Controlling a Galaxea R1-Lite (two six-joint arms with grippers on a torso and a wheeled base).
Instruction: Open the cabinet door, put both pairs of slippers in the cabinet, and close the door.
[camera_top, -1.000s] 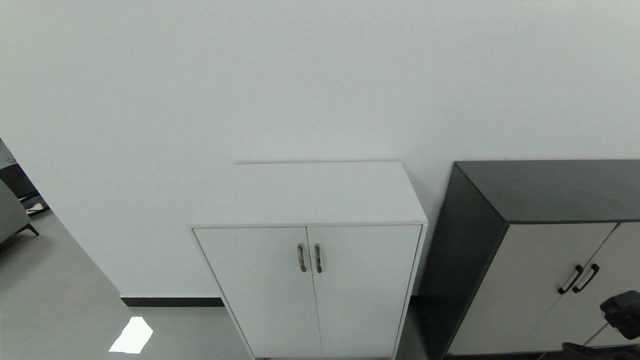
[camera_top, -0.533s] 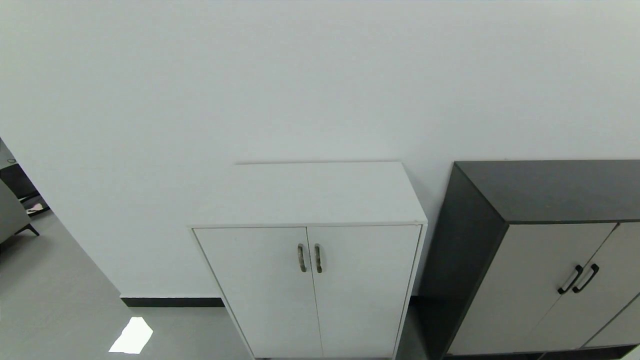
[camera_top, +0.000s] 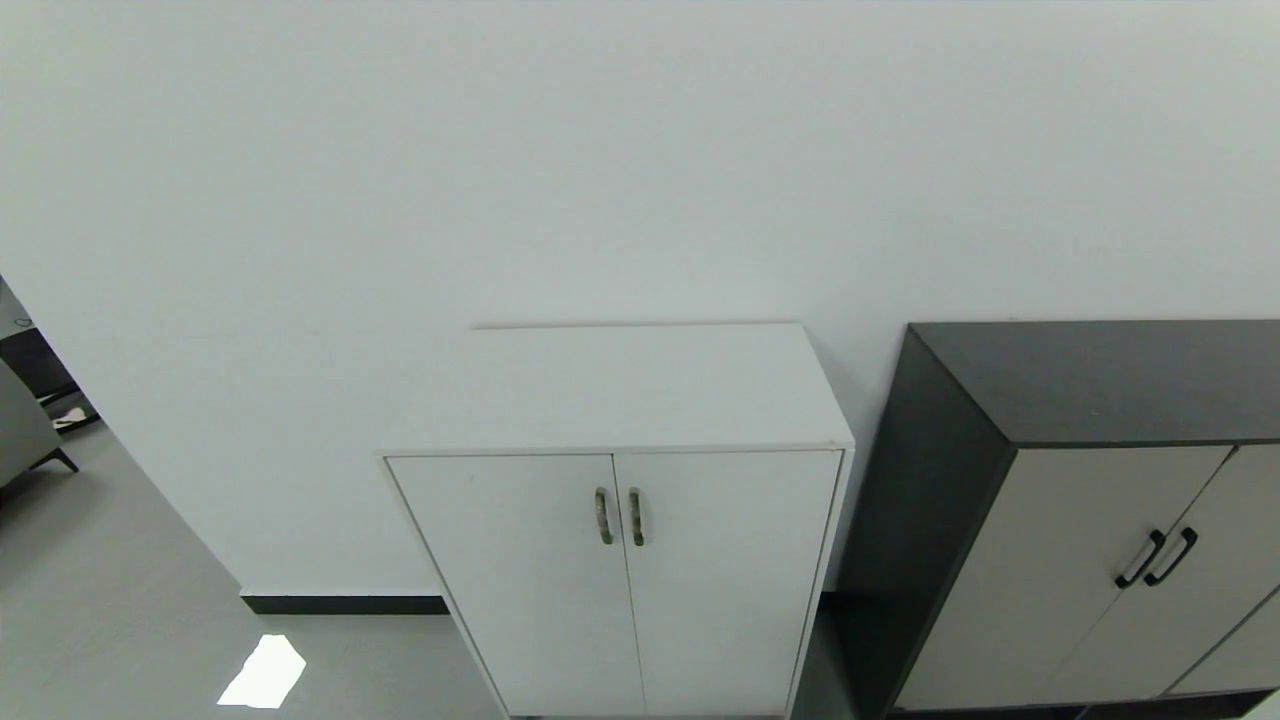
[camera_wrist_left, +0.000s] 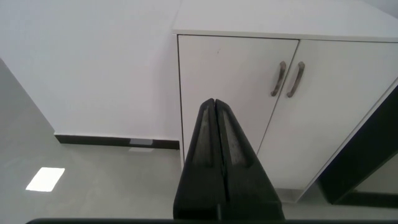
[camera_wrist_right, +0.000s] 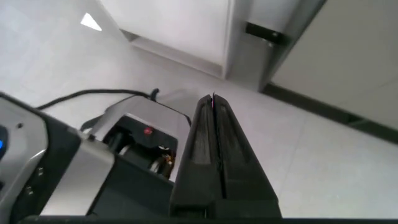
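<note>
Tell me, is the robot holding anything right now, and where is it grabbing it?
Nothing is held. The left gripper and the right gripper each have their jaws pressed shut with nothing between them.

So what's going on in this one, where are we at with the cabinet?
Nothing is being handled right now. The white cabinet stands against the wall with both doors shut, its two handles side by side at the middle seam. The left pincer is shut and empty, aimed at the cabinet's front and apart from it. The right pincer is also shut and empty, pointing down toward the floor. A dark cabinet stands to the right, also shut.
</note>
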